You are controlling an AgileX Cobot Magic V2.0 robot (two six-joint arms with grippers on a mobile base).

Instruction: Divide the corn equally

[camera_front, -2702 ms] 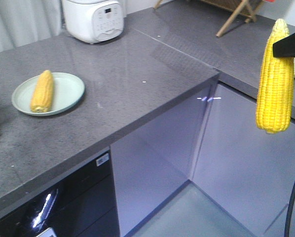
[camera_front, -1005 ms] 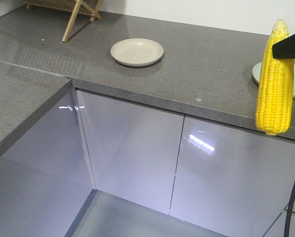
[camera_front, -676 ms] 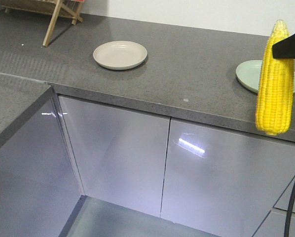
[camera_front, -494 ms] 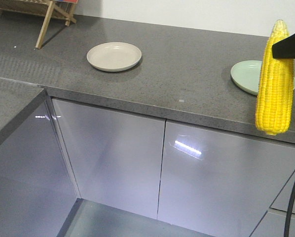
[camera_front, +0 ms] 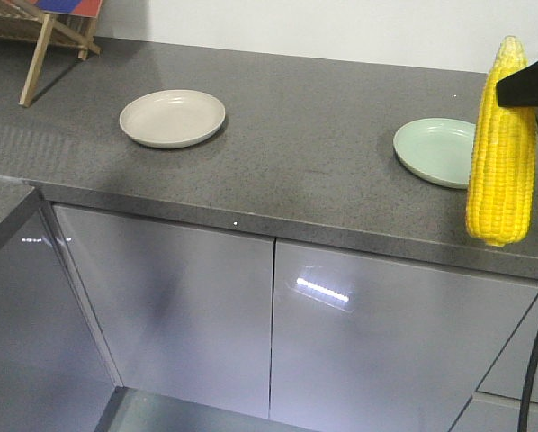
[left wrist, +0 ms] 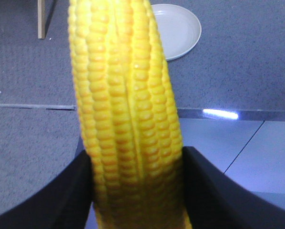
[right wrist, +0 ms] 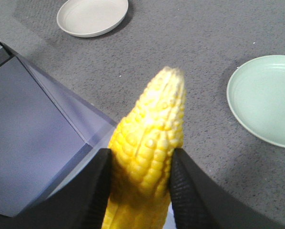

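In your front view, a speckled dark grey stone countertop (camera_front: 323, 108) runs across the frame above glossy lavender-grey cabinet doors (camera_front: 161, 306), with a white wall behind. A slanted wooden leg (camera_front: 37, 58) stands at upper left. A round beige plate (camera_front: 172, 118) lies left of centre and a round pale green plate (camera_front: 435, 151) lies to the right, well apart. At the right edge your right gripper (camera_front: 524, 86) pinches a corn cob (camera_front: 501, 171) near its tapered tip. The cob hangs upright in the air.

Your left wrist view is filled by a second corn cob (left wrist: 126, 95), with rows of bumpy yellow kernels, clamped in the left gripper (left wrist: 135, 167).

Your right wrist view shows textured black fingers (right wrist: 183, 181) closed on the corn cob (right wrist: 152, 124), with the pale green plate (right wrist: 266, 100) at right.
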